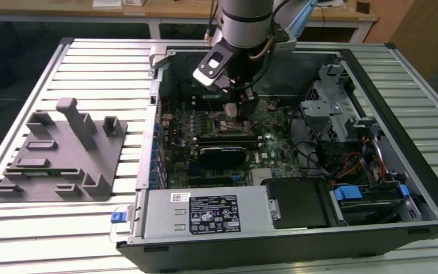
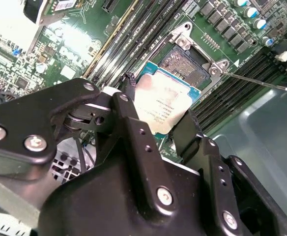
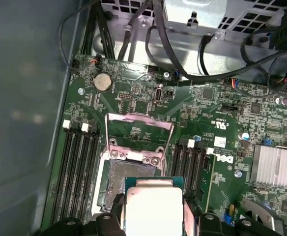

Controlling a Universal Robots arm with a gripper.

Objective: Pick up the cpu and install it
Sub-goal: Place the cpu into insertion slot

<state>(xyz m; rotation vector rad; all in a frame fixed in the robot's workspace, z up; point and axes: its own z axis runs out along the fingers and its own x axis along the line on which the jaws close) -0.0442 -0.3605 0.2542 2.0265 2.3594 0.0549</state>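
One cpu (image 2: 165, 101) is clamped between the gripper's (image 2: 159, 112) two fingers (image 2: 129, 113), over the single open socket (image 3: 126, 174) on the motherboard (image 3: 222, 113). Two banks of memory slots (image 3: 79, 172) flank the socket, inside one case (image 1: 295, 245).

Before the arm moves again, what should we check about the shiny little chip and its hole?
1. The pincer is shut on two edges of the cpu: ok.
2. The load plate is tipped up off the socket: ok.
3. The lever is unlatched and swung aside: ok.
4. The cpu is squarely lined up with the socket: cannot tell.
5. The black cables lie away from the socket: ok.
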